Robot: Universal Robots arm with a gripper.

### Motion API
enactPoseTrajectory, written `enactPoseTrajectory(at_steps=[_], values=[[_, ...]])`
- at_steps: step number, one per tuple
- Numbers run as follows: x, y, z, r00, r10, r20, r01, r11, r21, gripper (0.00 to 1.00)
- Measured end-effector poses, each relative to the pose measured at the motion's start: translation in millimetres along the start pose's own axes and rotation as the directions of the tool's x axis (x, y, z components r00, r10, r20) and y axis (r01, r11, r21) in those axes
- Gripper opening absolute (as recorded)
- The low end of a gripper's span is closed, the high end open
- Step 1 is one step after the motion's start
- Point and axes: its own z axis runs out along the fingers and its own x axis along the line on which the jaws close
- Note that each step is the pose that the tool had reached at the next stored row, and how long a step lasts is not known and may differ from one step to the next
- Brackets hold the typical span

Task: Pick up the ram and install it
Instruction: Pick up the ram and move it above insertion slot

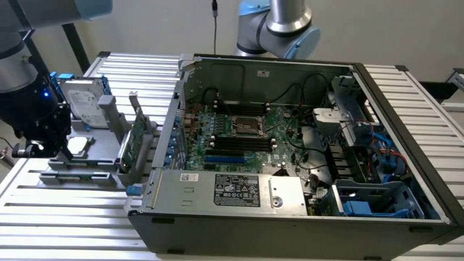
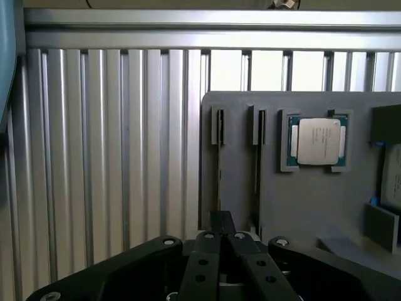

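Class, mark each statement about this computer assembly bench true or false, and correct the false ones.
1. The computer case lies open with its motherboard exposed. True.
2. The gripper is reaching inside the case. False: it is outside the case, by the gray holder at the exterior view's left.
3. A processor sits in a recess of the holder. True.
4. The gripper stands wide open. False: it is shut.
5. The hard drive lies on the motherboard. False: it stands in the holder.

Grey arm (image 1: 16, 68), blue caps (image 1: 93, 6), black fingers (image 2: 202, 276)
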Motion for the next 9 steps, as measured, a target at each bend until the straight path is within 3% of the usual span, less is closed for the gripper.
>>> enactPoseTrajectory(at_steps=[4, 9], values=[[-1.7, -0.1, 3.4, 1.0, 0.001, 0.0, -0.001, 1.0, -0.0011, 0.12], [-2.3, 0.3, 10.2, 1.0, 0.005, 0.0, -0.005, 1.0, -0.0058, 0.3]])
